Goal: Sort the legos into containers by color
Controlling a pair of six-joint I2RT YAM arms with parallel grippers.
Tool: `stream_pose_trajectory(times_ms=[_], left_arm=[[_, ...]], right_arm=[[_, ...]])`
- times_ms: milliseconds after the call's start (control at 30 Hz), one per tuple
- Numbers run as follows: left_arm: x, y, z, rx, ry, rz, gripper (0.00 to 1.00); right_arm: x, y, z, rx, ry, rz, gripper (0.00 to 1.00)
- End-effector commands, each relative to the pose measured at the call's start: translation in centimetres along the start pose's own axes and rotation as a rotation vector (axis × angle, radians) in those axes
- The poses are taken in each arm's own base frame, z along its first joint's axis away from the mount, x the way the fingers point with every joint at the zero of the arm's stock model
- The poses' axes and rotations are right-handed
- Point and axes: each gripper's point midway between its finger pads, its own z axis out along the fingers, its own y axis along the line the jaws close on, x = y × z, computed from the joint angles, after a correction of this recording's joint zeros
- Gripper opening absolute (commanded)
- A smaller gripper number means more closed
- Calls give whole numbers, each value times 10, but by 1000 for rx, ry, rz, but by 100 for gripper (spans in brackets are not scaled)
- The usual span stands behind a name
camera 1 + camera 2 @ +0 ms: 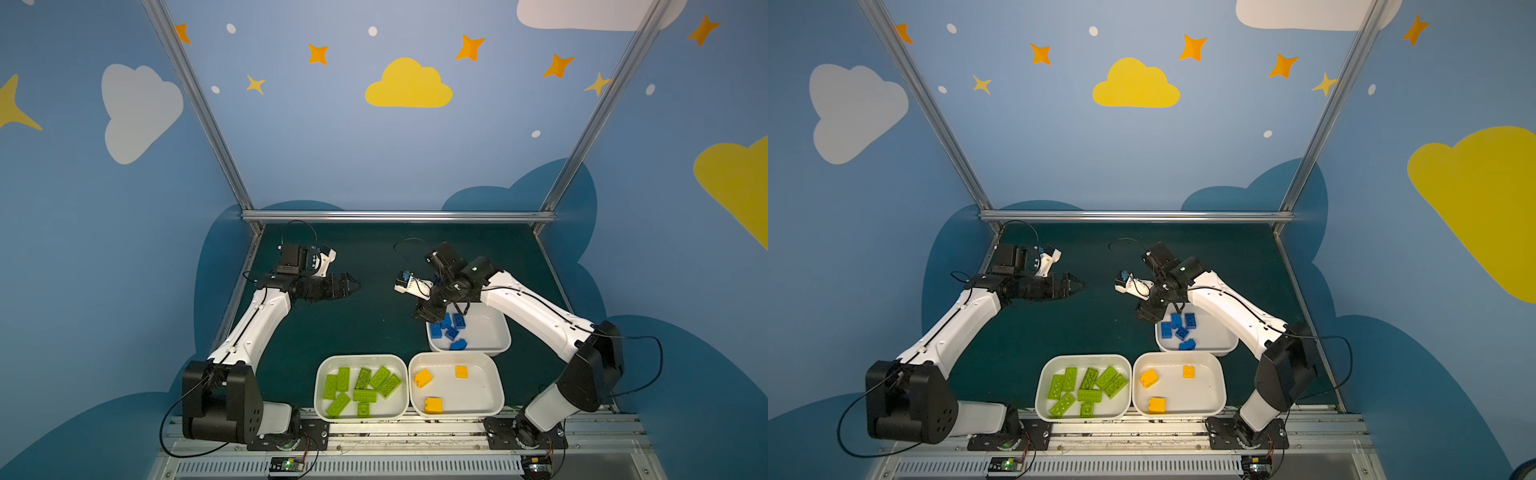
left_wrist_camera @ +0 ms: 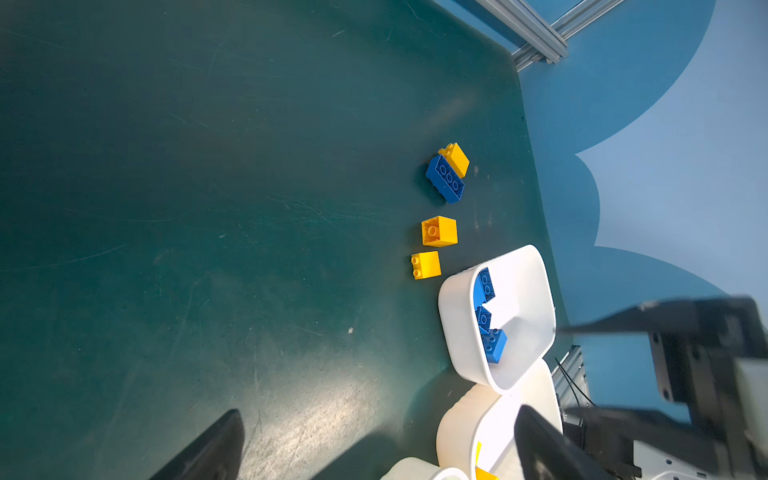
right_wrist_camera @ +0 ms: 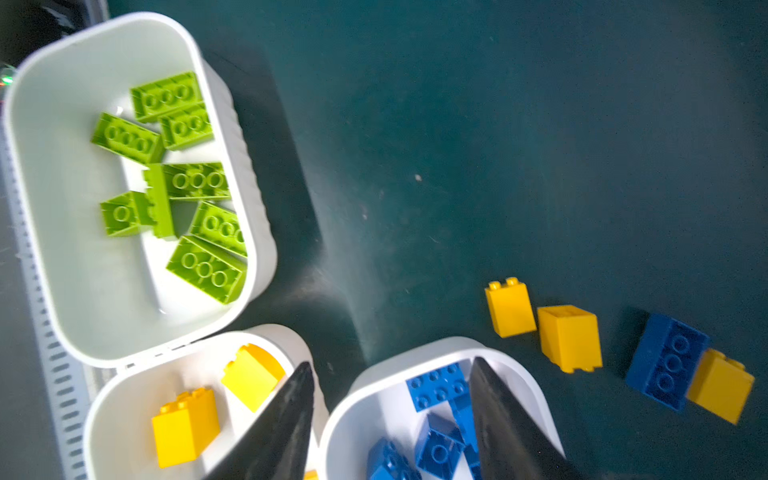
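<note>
While above the blue-lego tray [image 1: 492,332], right gripper [image 3: 392,365] jaws apart.

Three white trays sat on the dark green worktop [image 1: 374,324]. The near-left tray [image 1: 322,399] held lime-green bricks [image 1: 365,395], the near-right tray [image 1: 469,399] three yellow bricks [image 1: 423,378], the far tray [image 1: 488,332] blue bricks [image 1: 436,330]. The right tool [image 1: 426,313] hung over its far-left corner.

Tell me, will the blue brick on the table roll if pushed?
Probably not: the blue brick has flat sides, so it should slide. It touches a yellow brick, which would likely get shoved too. It looks stiff.
</note>
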Motion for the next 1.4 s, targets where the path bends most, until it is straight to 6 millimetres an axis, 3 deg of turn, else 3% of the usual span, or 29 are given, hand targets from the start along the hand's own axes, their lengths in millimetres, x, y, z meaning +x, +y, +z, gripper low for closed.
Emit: stream_pose_trajectory(times_ms=[0,400,900,1367], left_arm=[[5,3,2,6,10,-3,99],[12,7,4,16,21,-3,100],[18,15,12,31,39,-8,99],[26,24,21,35,68,-10,100]], right_arm=[[16,-19,11,1,97,-3,60],[26,-74,70,-24,257,61,61],[45,-76,104,-98,359,22,60],[55,-88,123,-18,482,-80,60]])
